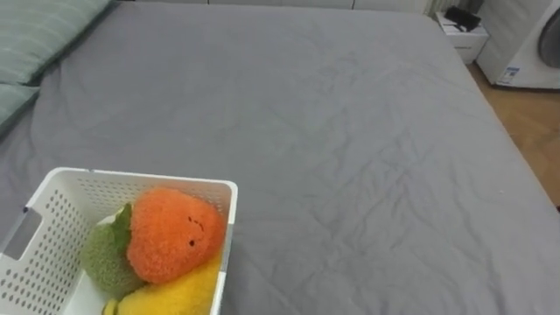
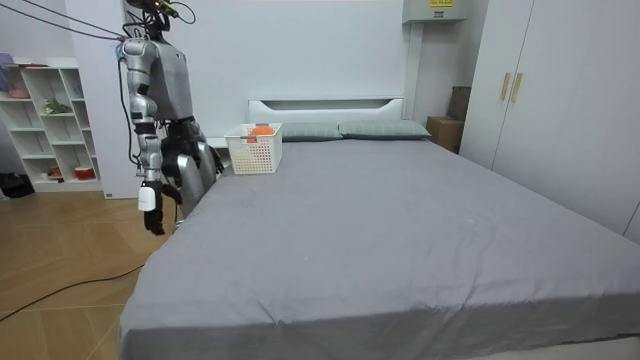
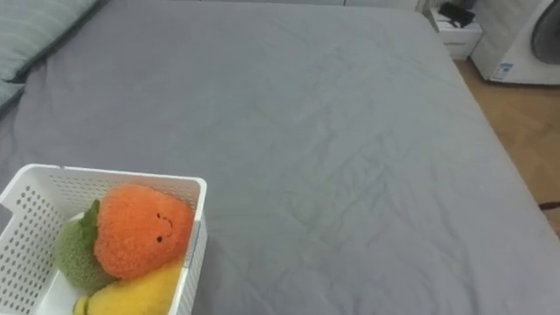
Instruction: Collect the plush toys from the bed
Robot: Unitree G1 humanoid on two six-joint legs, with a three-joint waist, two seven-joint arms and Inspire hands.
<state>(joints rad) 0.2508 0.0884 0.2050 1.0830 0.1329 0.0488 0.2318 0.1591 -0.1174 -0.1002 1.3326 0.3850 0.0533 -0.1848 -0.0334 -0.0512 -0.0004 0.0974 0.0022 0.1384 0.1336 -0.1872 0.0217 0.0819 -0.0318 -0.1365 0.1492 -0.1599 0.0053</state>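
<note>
A white perforated basket (image 1: 140, 178) sits on the grey bed (image 1: 332, 131) at the lower left of the eye views. Inside it lie an orange plush fruit with a small face (image 1: 171, 234), a green plush (image 1: 107, 256) to its left and a yellow plush (image 1: 175, 293) below. In the room view the basket (image 2: 254, 150) stands near the headboard, and I stand at the bed's side on the room view's left. My right hand (image 2: 152, 218) hangs beside my leg, below the mattress edge. The rest of the sheet is bare.
Green pillows (image 1: 35, 35) lie at the head of the bed, beyond the basket. Beyond the bed's far side are wooden floor (image 1: 525, 122), a white appliance (image 1: 525, 44) and a small white stand (image 1: 464, 31). Shelves (image 2: 50, 120) stand behind me.
</note>
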